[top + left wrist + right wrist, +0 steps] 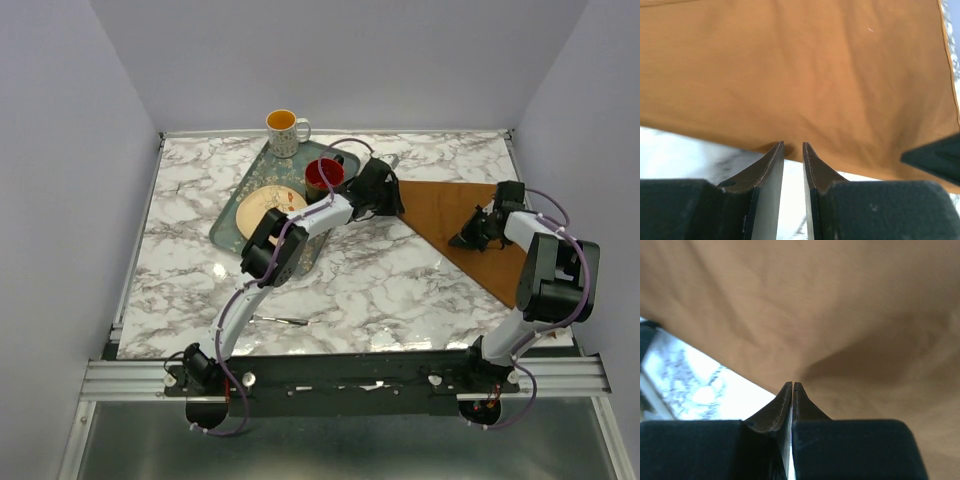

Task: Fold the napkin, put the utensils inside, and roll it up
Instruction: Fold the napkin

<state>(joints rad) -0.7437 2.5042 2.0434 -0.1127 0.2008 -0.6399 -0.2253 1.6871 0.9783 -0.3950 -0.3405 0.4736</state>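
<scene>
Here the marble counter [380, 290] carries the napkin [440, 210], a flat triangle on its right side. The left fingers [767, 167], narrow, are at its left corner beside the tray [245, 185]; the right fingers [774, 412], shut, are over it close to its near edge. One utensil [283, 319] lies well apart.

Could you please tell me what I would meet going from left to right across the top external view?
Plate → red cup → left gripper → right gripper
</scene>
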